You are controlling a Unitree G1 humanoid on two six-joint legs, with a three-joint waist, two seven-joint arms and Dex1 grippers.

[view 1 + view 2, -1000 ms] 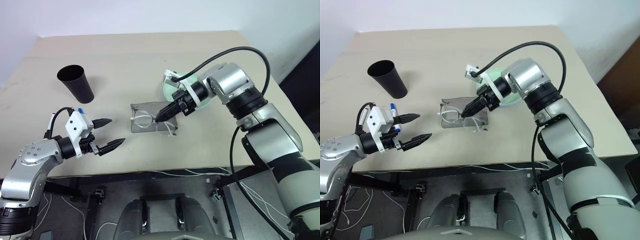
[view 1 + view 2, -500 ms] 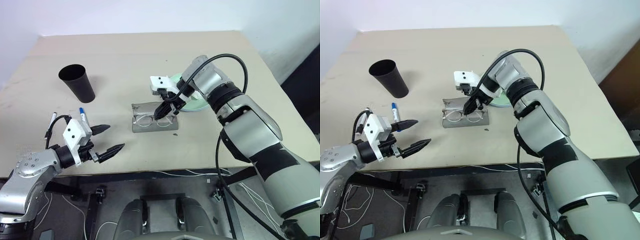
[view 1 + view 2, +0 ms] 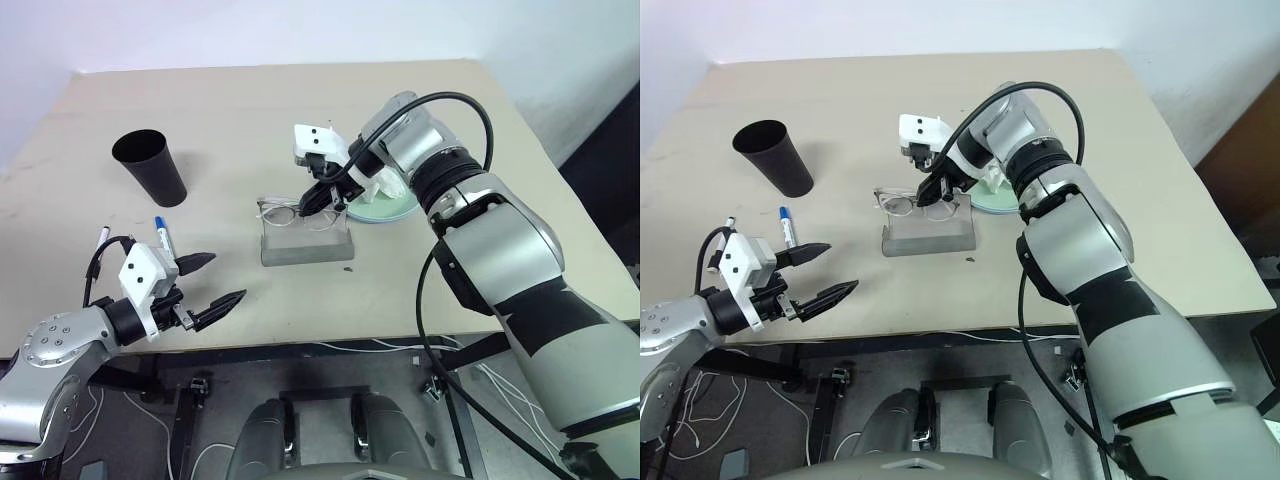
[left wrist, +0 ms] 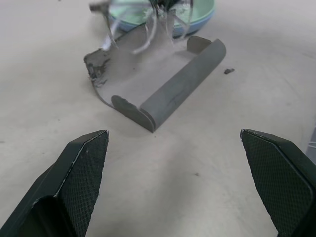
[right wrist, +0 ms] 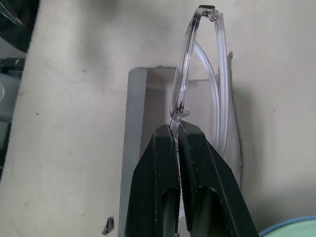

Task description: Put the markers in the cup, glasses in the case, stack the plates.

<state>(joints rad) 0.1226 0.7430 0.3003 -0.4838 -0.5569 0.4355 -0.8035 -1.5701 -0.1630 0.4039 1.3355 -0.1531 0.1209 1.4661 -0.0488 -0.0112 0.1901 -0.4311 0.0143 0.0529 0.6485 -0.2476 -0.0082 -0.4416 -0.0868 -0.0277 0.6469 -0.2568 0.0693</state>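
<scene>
Glasses (image 3: pixel 297 212) hang at frame centre, pinched by the right gripper (image 3: pixel 311 205) above the open case (image 3: pixel 306 245); left gripper (image 3: pixel 212 280), lower left, gapes empty.

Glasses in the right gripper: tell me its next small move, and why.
Probably lower them straight down into the open case. The right gripper is shut on the glasses at the bridge, holding them just above the case's far edge, so they likely need a slight shift toward the tray before release.

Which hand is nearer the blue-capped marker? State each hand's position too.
Left. The left hand hangs open just in front of the marker; the right hand is across the table, pinching the glasses above the case.
</scene>
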